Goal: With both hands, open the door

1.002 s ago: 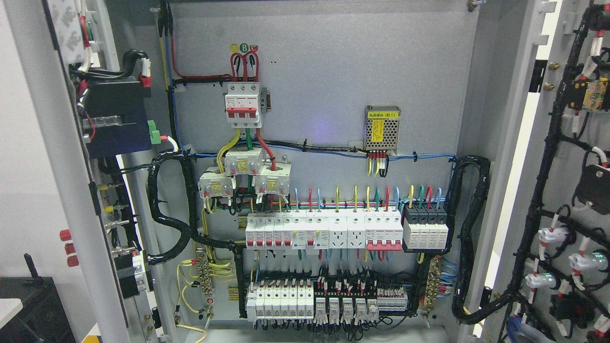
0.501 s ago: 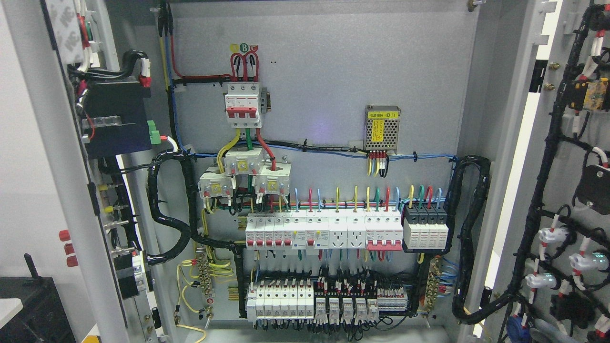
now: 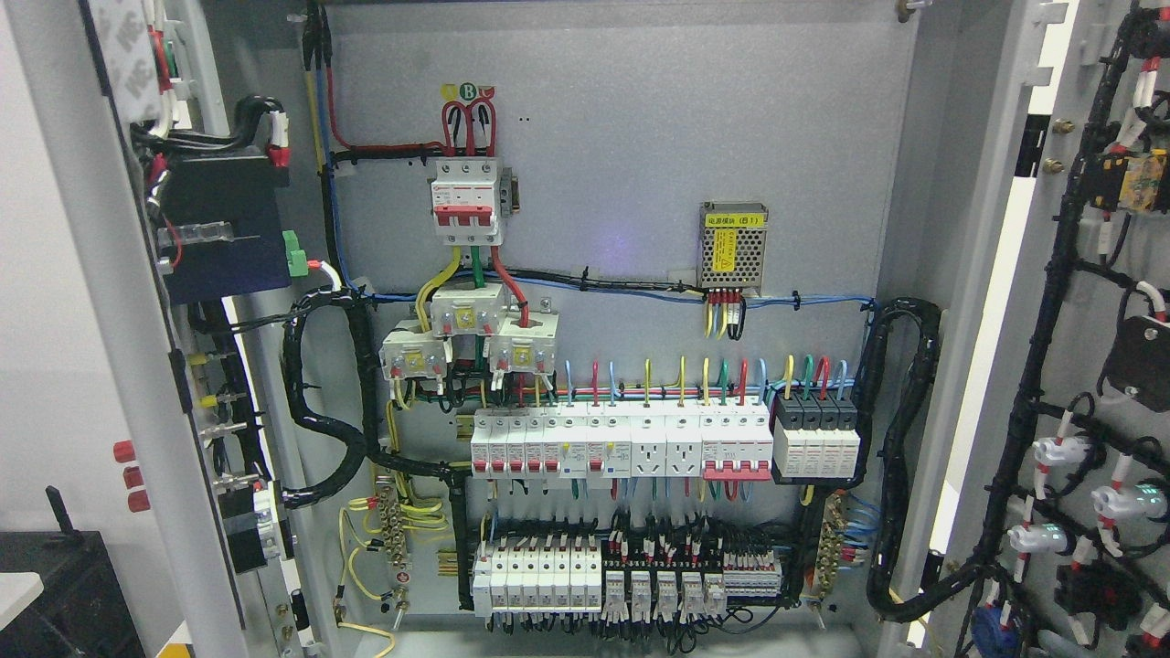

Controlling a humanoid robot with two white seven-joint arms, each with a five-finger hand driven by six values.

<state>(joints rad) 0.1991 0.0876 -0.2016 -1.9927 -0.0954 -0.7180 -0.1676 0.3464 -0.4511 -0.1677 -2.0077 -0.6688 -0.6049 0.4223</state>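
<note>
No robot hand is seen, so finger state cannot be told. Both doors (left door (image 3: 101, 302), right door (image 3: 1088, 366)) are swung wide; the cabinet (image 3: 622, 110) is filled with breakers (image 3: 622, 445) in 2 rows and wiring.

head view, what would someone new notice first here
Both doors stand swung wide, the left door and the right door showing their wired backs. Between them the cabinet's back panel is bare above, with a red-handled breaker at upper left. Rows of white breakers under coloured wires fill the lower half. No robot hand shows.
</note>
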